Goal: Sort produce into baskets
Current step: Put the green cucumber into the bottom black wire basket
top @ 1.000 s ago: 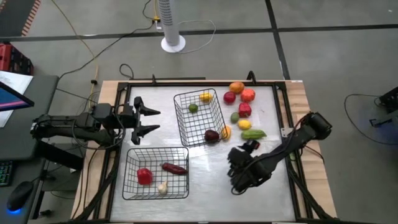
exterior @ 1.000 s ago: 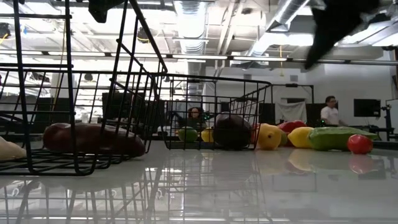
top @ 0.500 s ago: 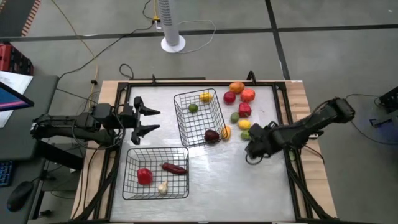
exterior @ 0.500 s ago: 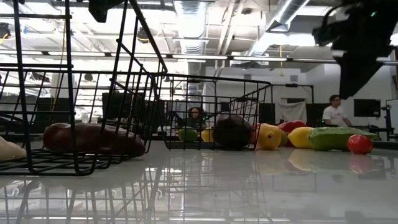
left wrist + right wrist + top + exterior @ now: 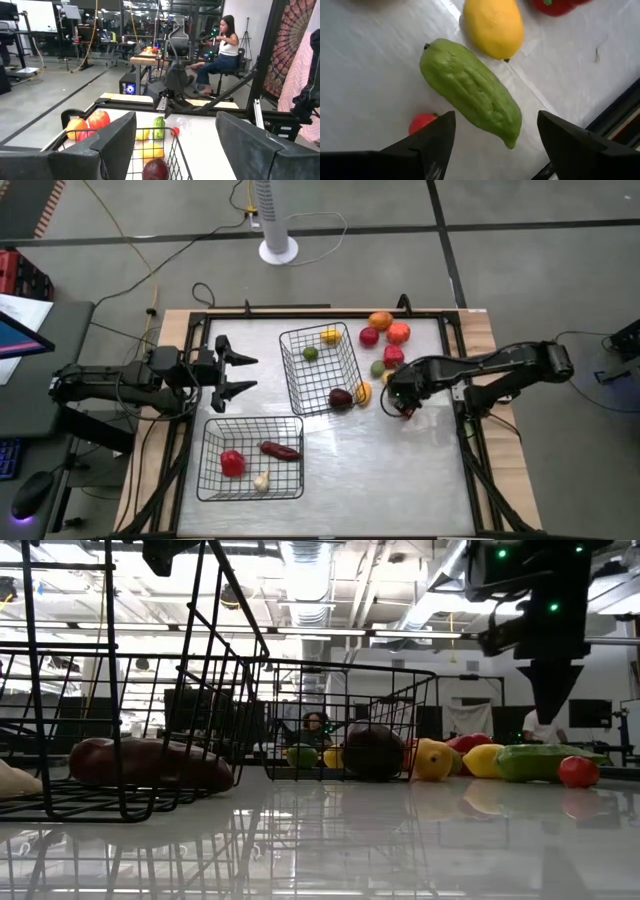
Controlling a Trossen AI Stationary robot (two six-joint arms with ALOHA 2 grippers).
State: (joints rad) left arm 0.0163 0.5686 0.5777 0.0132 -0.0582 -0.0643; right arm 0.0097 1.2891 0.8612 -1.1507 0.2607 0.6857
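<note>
Along the bench (image 5: 330, 480) front, right of the nearer basket (image 5: 252, 458), a broad stretch of pale, glossy top lies bare, framed by a dark rail; wood shows at both side edges; grey floor with cables and a white fan base (image 5: 278, 250) lies beyond. Over the right side the right pincer (image 5: 400, 402) hangs with fingers spread above a long green vegetable (image 5: 470, 90), a yellow fruit (image 5: 493, 26) just beside it and a small red piece (image 5: 421, 122) near. Loose produce clusters by the far basket (image 5: 320, 368): orange (image 5: 380, 320), red (image 5: 398, 333), more red and green. At the left edge the left pincer (image 5: 232, 374) waits open, gripping nothing. Far basket: yellow (image 5: 330, 336), green (image 5: 310, 353) and dark maroon (image 5: 340, 398) pieces; nearer basket: red (image 5: 232, 463), dark red (image 5: 281, 449) and white (image 5: 261, 481) pieces. Behind the bench, people sit in the room.
</note>
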